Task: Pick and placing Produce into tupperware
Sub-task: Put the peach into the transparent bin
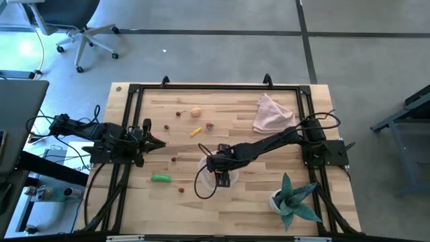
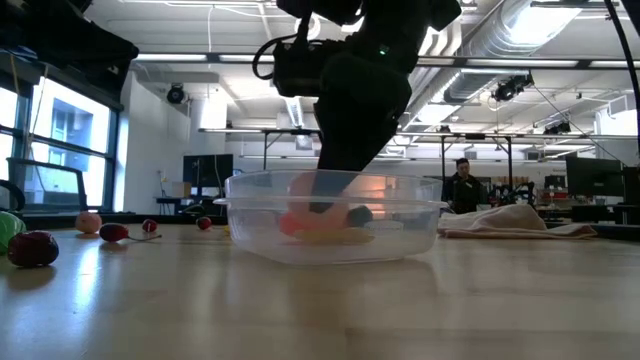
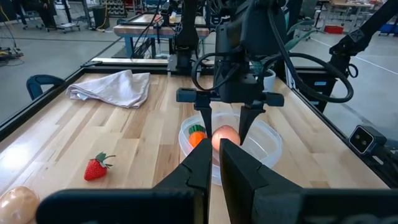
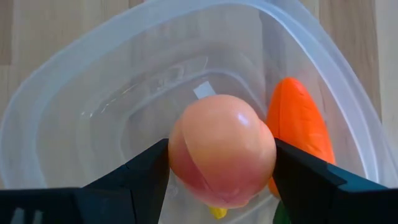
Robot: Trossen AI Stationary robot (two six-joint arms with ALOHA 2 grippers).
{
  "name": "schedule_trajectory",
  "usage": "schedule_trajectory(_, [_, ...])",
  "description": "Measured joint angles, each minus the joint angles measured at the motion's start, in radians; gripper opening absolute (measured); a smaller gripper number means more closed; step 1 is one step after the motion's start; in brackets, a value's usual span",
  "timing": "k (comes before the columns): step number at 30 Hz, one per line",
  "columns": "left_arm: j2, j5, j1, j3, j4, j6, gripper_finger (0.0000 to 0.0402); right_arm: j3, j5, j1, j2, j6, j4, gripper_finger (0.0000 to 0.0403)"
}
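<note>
Right gripper (image 4: 221,171) is down inside the tupperware (image 1: 225,176), fingers (image 3: 205,118) spread to either side of the pink ball (image 4: 222,158) and touching it on both sides, pinching it. In the left wrist view the ball (image 3: 226,135) sits between the two finger tips just above the container floor. Orange carrot (image 4: 300,127) lies in the container just beside the ball, against the wall; a bit of yellow shows under the ball. The tupperware sits mid-table toward the near edge, with bare wood on all sides.

Left gripper (image 1: 156,143) waits at the table's left side, just inside the black frame (image 1: 127,114), fingers (image 3: 198,168) pressed together, holding nothing.

Loose produce: green pod (image 1: 161,178) near the front left, tan ball (image 1: 196,112) and yellow stick (image 1: 195,131) toward the back, strawberry (image 3: 96,168) between them and the container, small red berries (image 1: 174,160) scattered left of the container. All are well apart from the frame edges.

Pink cloth (image 1: 271,112) is in the back right corner, near the frame. Potted plant (image 1: 293,199) stands at the front right corner, close to the frame. The right arm (image 1: 269,143) runs diagonally across the open wood between the cloth and the plant.

A person (image 2: 462,186) stands in the room beyond the table.
</note>
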Motion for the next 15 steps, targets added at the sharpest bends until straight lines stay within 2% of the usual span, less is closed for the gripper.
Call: schedule_trajectory(15, [0.0,0.0,0.0,0.0,0.0,0.0,0.0021,0.0,-0.001,0.0,0.0,-0.005,0.028,0.0244])
